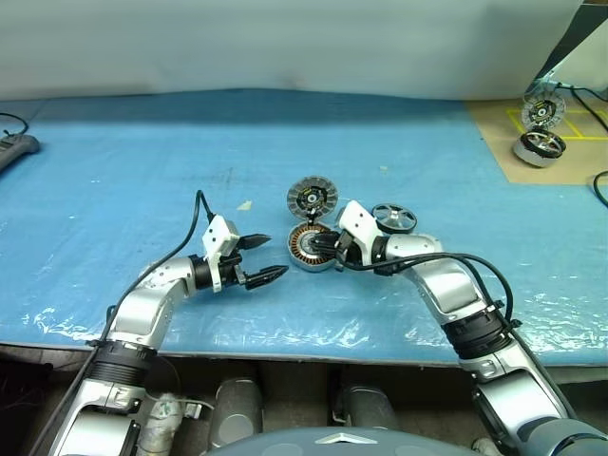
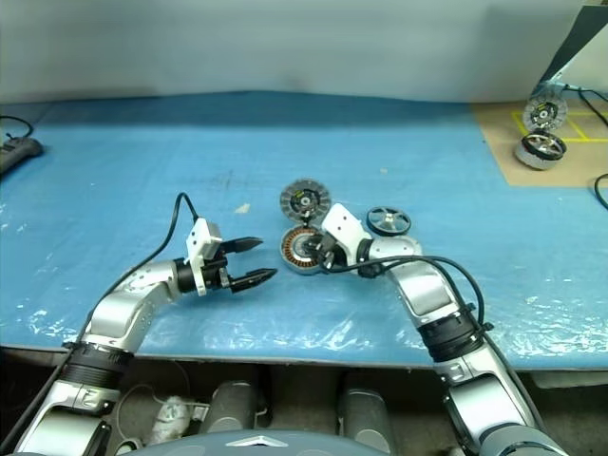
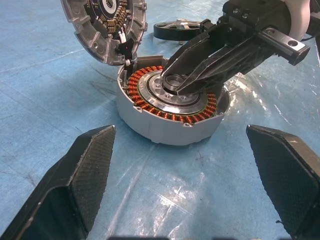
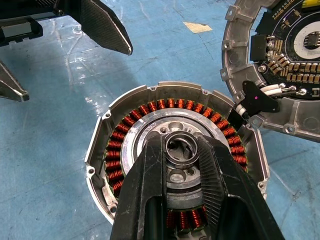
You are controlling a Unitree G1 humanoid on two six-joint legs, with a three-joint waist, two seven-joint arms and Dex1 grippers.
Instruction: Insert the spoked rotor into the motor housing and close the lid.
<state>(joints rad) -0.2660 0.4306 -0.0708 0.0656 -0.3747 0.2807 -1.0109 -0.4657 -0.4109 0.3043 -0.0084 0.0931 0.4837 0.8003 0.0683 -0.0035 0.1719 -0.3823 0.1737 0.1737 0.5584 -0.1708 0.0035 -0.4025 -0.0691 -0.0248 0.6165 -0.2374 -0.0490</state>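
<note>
Hovering nearest over the blue plastic sheet (image 1: pixel 114 180), the left gripper (image 1: pixel 264 260) has its jaws spread wide and empty, aimed at the motor housing (image 3: pixel 150 125) from just beside it. That housing sits on the sheet mid-table: a shallow silver cup with a copper-orange winding ring around a silver hub. Its right rim is partly covered by the right gripper (image 4: pixel 182 155), whose black fingers (image 4: pixel 150 190) are pinched on a small metal ring (image 4: pixel 181 148) at the hub's centre; whether the ring is loose or part of the hub is hard to tell. Behind, the lid (image 1: pixel 312 198) stands tilted open on its hinge, segmented inner face showing. Just right of it the spoked rotor (image 1: pixel 393 218) lies flat on the sheet, silver, thin-rimmed, untouched. Far right, on a brown board (image 1: pixel 494 142), a second hinged motor (image 1: pixel 541 133) is too small to read.
</note>
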